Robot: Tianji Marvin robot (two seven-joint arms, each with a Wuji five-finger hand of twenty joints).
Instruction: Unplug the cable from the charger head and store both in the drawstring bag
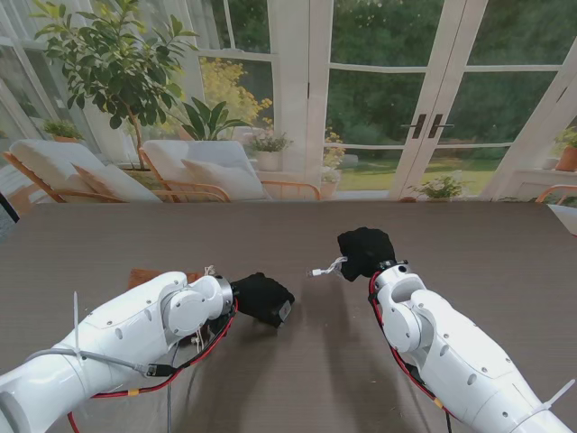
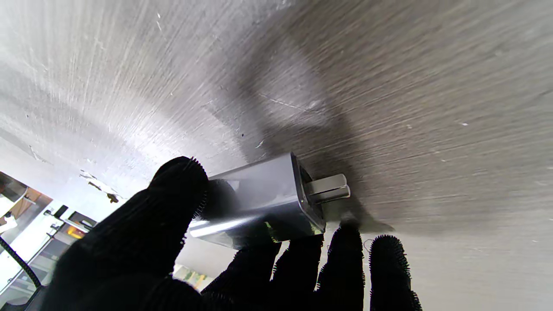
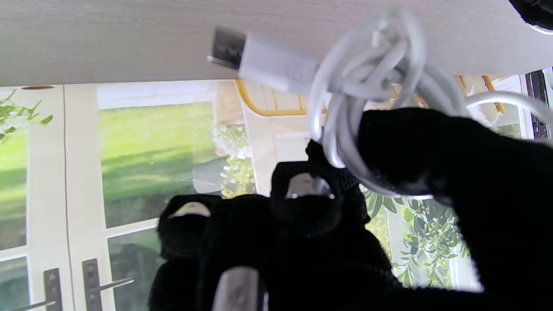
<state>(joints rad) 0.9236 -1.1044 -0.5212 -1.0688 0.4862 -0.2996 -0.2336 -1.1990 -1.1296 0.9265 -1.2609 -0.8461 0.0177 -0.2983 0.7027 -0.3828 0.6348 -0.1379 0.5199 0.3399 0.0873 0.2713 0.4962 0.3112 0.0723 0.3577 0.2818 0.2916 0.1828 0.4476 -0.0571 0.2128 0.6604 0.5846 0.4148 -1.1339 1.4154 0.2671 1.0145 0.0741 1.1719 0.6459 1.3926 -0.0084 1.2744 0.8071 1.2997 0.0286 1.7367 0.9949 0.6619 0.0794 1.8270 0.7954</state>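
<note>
Over grey table, charger head prongs face rightward.

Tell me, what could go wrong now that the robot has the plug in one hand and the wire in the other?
1. The charger head sits only between the left hand's thumb and fingertips, so it might slip onto the table.
2. The white cable is a loose bundle in the right hand, connector sticking out; loops could spill or snag.
3. I can't clearly see the drawstring bag, so the hands may have to search for it.
</note>
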